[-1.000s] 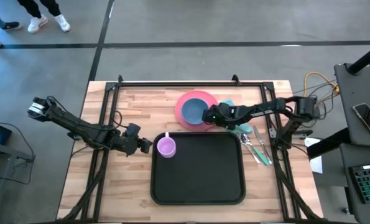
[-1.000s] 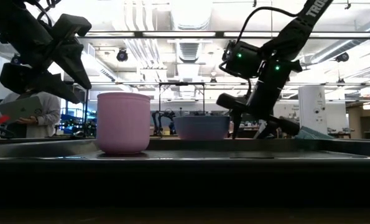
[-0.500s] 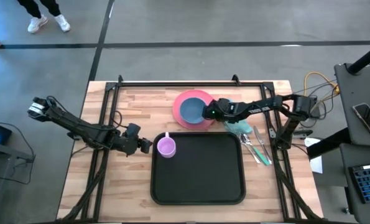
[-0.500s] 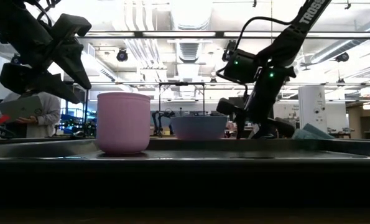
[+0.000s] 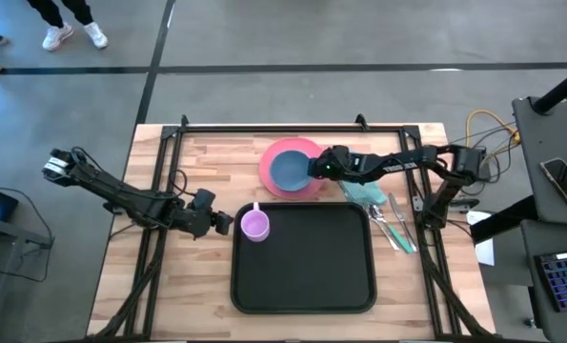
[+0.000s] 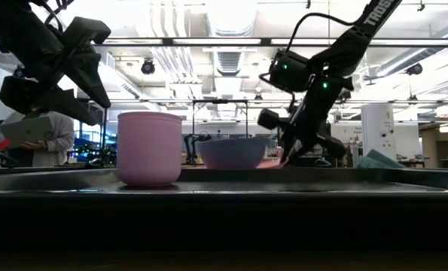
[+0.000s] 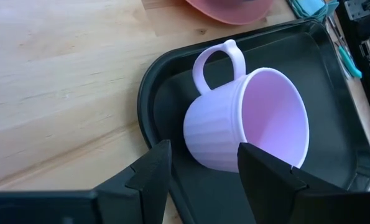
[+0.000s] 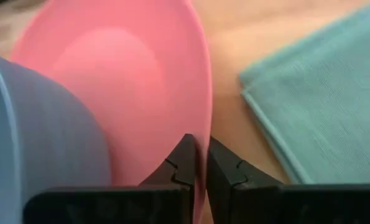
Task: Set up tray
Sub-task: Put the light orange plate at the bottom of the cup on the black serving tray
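Note:
The black tray (image 5: 307,272) lies at the table's near middle. A purple mug (image 5: 254,225) stands upright in its far left corner, handle toward the far side. A pink plate (image 5: 275,152) lies beyond the tray on the wood, with a blue bowl (image 5: 288,170) on it. My right gripper (image 5: 313,170) is shut on the plate's right rim. My left gripper (image 5: 226,221) is open just left of the mug (image 7: 247,124), its fingers a little short of it. My right gripper pinches the pink plate's rim (image 8: 201,124) on the plate's right side between its two fingers. The fingers come steeply down from the table's right. In the low view the plate's right edge (image 6: 270,162) is raised a little, and the blue bowl (image 6: 231,153) still sits on the plate.
A teal cloth (image 5: 367,193) lies right of the plate, and cutlery (image 5: 394,227) lies beside the tray's right edge. The tray's bare floor (image 7: 172,99) takes up most of it. A person (image 6: 35,139) stands behind the table.
My right gripper has moved toward the table's far side and slightly up, and has just shut on the plate's rim. The plate and the bowl on it have slid left, and the plate's right edge has risen a little.

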